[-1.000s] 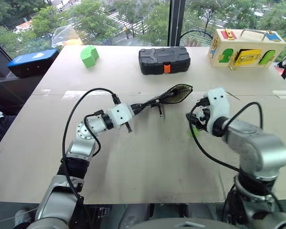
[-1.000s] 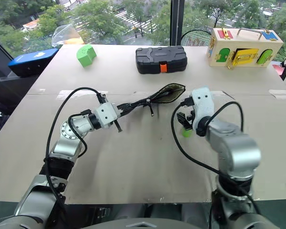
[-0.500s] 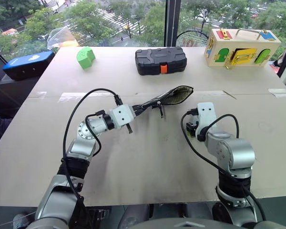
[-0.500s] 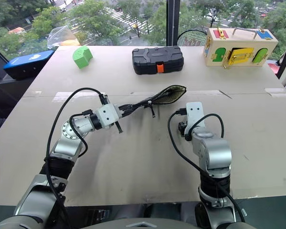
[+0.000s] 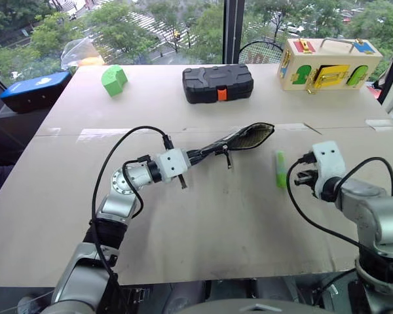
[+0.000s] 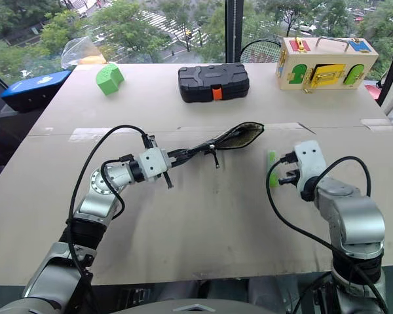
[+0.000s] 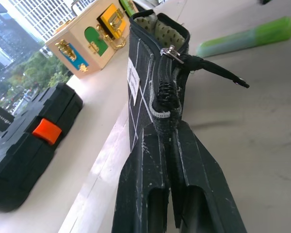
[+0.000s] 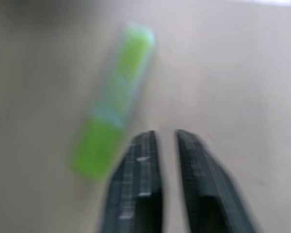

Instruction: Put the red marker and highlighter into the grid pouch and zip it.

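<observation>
Pinching one end of the grid pouch (image 7: 150, 82) between the fingers of my left gripper (image 7: 170, 145), I hold it edge-up off the table (image 5: 203, 222), its far end gaping open and the zipper pull hanging to one side. The highlighter (image 5: 280, 169) lies flat on the table just right of the pouch's open mouth. My right gripper (image 8: 164, 141) hovers beside it, to its right, fingers narrowly parted around nothing. At the far edge sit a black case (image 5: 217, 82), a green block (image 5: 114, 79) and a wooden latch box (image 5: 326, 63).
</observation>
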Robot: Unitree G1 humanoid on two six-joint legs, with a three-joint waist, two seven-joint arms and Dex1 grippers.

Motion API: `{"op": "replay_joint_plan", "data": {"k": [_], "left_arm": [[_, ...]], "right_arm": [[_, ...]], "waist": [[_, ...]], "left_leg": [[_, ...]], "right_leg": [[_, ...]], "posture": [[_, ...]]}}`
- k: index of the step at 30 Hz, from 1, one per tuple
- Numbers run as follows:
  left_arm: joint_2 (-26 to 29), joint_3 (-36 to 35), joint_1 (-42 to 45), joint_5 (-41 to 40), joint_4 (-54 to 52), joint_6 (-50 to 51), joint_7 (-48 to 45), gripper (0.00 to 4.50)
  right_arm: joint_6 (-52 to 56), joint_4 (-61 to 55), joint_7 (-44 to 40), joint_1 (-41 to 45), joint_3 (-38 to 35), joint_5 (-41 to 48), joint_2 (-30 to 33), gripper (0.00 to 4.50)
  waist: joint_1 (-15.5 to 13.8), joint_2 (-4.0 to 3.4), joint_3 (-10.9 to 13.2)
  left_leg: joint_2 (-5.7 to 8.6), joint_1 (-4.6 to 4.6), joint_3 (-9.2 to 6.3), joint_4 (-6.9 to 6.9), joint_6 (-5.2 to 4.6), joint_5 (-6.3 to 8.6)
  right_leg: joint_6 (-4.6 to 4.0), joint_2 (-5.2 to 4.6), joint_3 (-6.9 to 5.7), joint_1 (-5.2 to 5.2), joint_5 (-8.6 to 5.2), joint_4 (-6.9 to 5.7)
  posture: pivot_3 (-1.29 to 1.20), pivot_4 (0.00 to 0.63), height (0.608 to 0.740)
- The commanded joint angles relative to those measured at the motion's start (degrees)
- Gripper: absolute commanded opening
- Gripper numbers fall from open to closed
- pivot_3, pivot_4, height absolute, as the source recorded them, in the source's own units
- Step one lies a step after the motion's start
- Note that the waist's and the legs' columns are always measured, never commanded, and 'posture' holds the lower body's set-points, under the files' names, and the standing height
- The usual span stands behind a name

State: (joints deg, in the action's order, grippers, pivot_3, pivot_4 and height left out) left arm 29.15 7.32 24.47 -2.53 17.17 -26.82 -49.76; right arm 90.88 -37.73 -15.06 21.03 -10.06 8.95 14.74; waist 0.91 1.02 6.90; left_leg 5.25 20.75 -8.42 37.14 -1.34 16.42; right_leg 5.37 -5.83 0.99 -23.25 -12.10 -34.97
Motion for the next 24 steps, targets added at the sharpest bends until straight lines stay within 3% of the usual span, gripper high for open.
{"op": "replay_joint_plan", "data": {"k": [1,4,9,13,16,20,24], "left_arm": [[0.15,-0.84,0.73,-1.16,-1.04,-1.01,0.27,0.0],[0.31,-0.97,0.2,-1.17,-1.51,-1.01,0.25,0.0],[0.17,-0.78,0.12,-1.01,-1.79,-0.95,0.36,0.0],[0.04,-0.66,0.29,-0.91,-1.93,-0.96,0.4,0.0],[0.09,-0.7,0.24,-1.02,-2.12,-0.94,0.26,0.0],[-0.05,-0.55,0.07,-1.33,-2.22,-1.48,-0.12,0.0],[-0.18,-0.16,0.47,-1.68,-1.68,-2.27,-1.08,0.0]], "right_arm": [[0.38,-2.02,4.06,2.15,-2.14,-1.69,-4.45,2.31],[-0.35,-1.3,7.61,1.96,0.32,-3.23,-8.1,3.66],[-8.68,6.39,15.22,-1.18,7.02,-8.49,-9.51,3.66],[-13.55,9.48,15.98,-3.16,7.78,-8.57,-11.07,2.38],[-14.29,7.46,14.75,-4.3,8.95,-8.03,-9.49,0.82],[-13.04,-0.02,7.01,-5.91,9.01,-3.71,-0.77,0.75],[-11.49,-9.09,-10.29,-8.4,5.42,6.76,18.16,0.75]], "waist": [[-0.11,0.0,0.0],[-0.44,0.01,-0.01],[-0.21,0.01,-0.02],[-0.02,0.04,-0.04],[-0.11,0.06,-0.07],[-0.48,0.0,-0.03],[-0.35,-0.07,0.02]], "left_leg": [[-0.01,0.01,0.0,0.02,0.0,0.0],[0.04,0.05,-0.03,0.02,0.0,0.0],[0.06,0.05,-0.01,-0.01,0.01,0.0],[0.06,0.02,0.04,0.01,0.01,-0.01],[0.06,0.0,0.05,0.04,0.0,-0.01],[0.09,0.06,0.01,0.08,-0.01,0.0],[0.1,0.11,-0.03,0.01,-0.02,0.01]], "right_leg": [[0.0,-0.02,0.01,-0.02,0.0,0.0],[0.0,-0.08,0.0,-0.03,0.0,0.02],[0.0,-0.09,0.01,-0.08,0.0,0.0],[0.0,-0.08,0.06,-0.08,0.0,-0.02],[0.0,-0.07,0.07,-0.07,0.0,-0.03],[0.0,-0.1,0.05,-0.06,0.0,0.0],[0.01,-0.11,0.0,-0.06,-0.01,0.11]], "posture": [[0.0,0.15,0.74],[0.0,0.15,0.74],[0.0,0.15,0.74],[0.0,0.15,0.74],[0.0,0.15,0.74],[0.0,0.15,0.74],[0.0,0.15,0.74]]}}
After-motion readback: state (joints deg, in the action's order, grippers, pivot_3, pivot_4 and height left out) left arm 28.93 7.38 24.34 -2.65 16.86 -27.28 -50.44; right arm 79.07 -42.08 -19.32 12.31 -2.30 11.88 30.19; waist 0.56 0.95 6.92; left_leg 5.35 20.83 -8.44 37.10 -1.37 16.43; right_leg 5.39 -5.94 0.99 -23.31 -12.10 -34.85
